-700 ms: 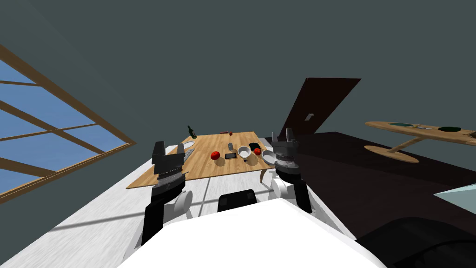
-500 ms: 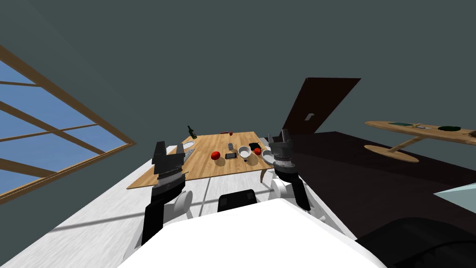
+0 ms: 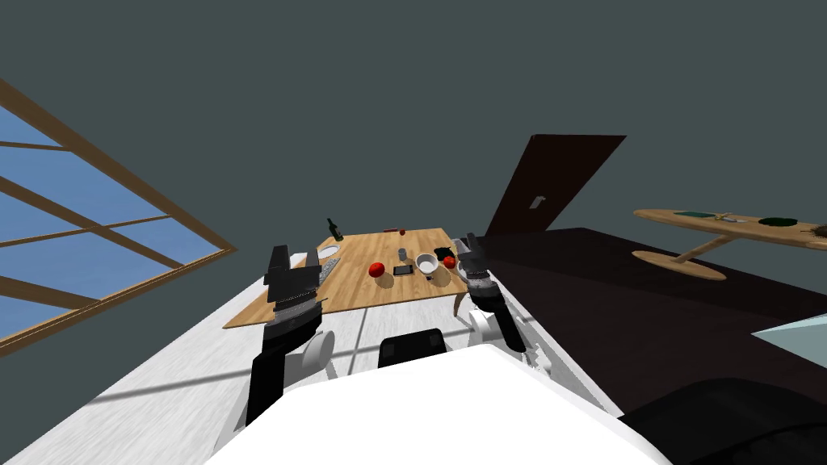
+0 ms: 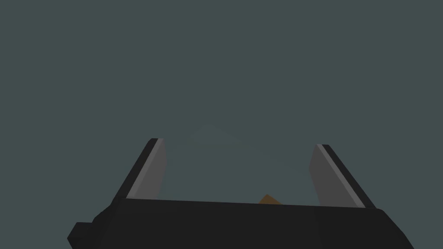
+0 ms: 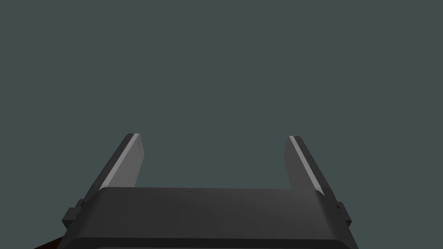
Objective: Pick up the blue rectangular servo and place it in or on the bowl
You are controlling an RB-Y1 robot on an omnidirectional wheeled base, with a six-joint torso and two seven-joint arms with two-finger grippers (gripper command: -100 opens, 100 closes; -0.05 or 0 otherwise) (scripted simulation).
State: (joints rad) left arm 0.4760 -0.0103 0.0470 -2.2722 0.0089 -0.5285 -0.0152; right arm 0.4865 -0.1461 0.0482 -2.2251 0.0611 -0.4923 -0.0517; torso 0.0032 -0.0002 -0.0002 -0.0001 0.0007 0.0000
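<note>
A wooden table point(image 3: 355, 291) stands ahead of me. On it sits a white bowl point(image 3: 426, 262), and a tiny dark object point(image 3: 429, 278) lies just in front of it; its colour is too small to tell. My right gripper point(image 3: 466, 242) is raised over the table's right edge, beside the bowl, and covers a second bowl there. In the right wrist view the right gripper point(image 5: 214, 137) stands open and empty against a grey wall. My left gripper point(image 3: 295, 257) is raised near the table's left side, and in the left wrist view the left gripper point(image 4: 239, 143) is open and empty.
Also on the table are a red apple point(image 3: 375, 270), a dark flat phone point(image 3: 403, 270), a small grey cup point(image 3: 401, 254), a red fruit point(image 3: 449, 261), a black item point(image 3: 442, 253) and a dark bottle point(image 3: 329, 228). A round wooden table point(image 3: 727, 230) stands far right, and a dark door point(image 3: 549, 186) lies behind.
My right arm has reached forward and slightly left, so its gripper now hangs over the table's right edge and covers the second bowl. The left arm has not moved.
</note>
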